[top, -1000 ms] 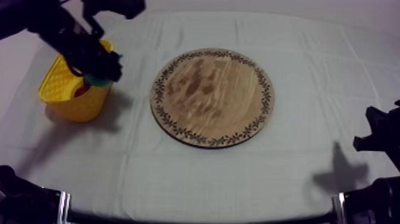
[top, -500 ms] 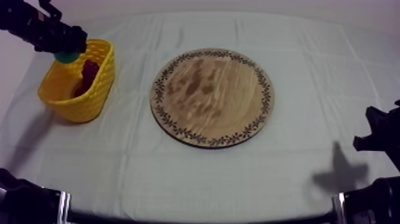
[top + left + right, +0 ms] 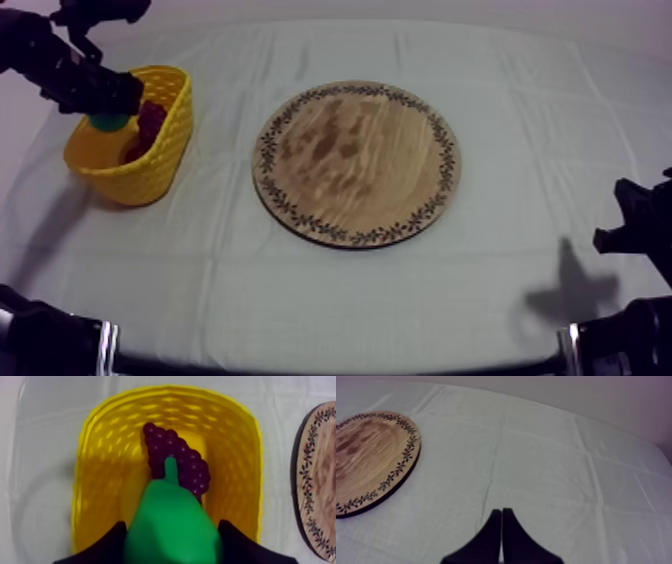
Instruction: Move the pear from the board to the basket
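Fingers [image 3: 107,543] of your left gripper [image 3: 172,546] are pressing on the pear [image 3: 170,521] from either side, spread as wide as its broad belly, so the hand is gripping the fruit and nothing else. You are hanging it over the open mouth of the yellow basket [image 3: 90,441]. That looks deliberate: with the walls ringing the hand on all sides, a release should be dropping the pear inside and not onto the cloth [image 3: 45,406].

Below and just ahead of the fingertips a bunch of grapes [image 3: 177,461] is lying on the basket floor, so the pear is likely going to land on or beside it.

The pear's long axis is running straight out from the hand, across the line between the two fingers. Its stem is pointing ahead, toward the grapes, and its fat end is sitting back toward the wrist.

The wooden board [image 3: 355,165] is lying bare, well off to the hand's side. Your right gripper [image 3: 501,536] is resting with its fingers pressed together on nothing, above bare cloth.
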You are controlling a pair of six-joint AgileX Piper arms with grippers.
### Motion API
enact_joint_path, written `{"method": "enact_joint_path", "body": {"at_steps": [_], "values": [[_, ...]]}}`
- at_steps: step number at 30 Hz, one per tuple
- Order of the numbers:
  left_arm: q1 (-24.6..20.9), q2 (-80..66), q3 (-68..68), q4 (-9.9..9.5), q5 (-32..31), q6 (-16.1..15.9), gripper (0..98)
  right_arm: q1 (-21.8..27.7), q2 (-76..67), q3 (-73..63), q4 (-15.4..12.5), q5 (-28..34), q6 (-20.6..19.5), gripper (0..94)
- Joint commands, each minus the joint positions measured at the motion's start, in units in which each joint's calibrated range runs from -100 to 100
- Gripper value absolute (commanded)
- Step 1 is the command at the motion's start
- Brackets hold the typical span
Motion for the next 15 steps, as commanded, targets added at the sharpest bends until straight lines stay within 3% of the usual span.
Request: {"method": "enact_joint_path", "body": {"at_steps": [1,9,15], "values": [[-0.14,0.14,0.39,0.13,-0.34,-0.08,48.7,-0.03,0.01,0.05,0.0,0.04,-0.01,0.5],[-0.86,-0.36,2.81,-0.65,-3.72,0.98,54.1,-0.03,0.01,0.05,0.0,0.04,0.0,0.5],[-1.95,-0.87,3.46,-1.12,-3.55,1.79,84.8,-0.03,0.01,0.05,0.0,0.04,0.01,0.5]]}}
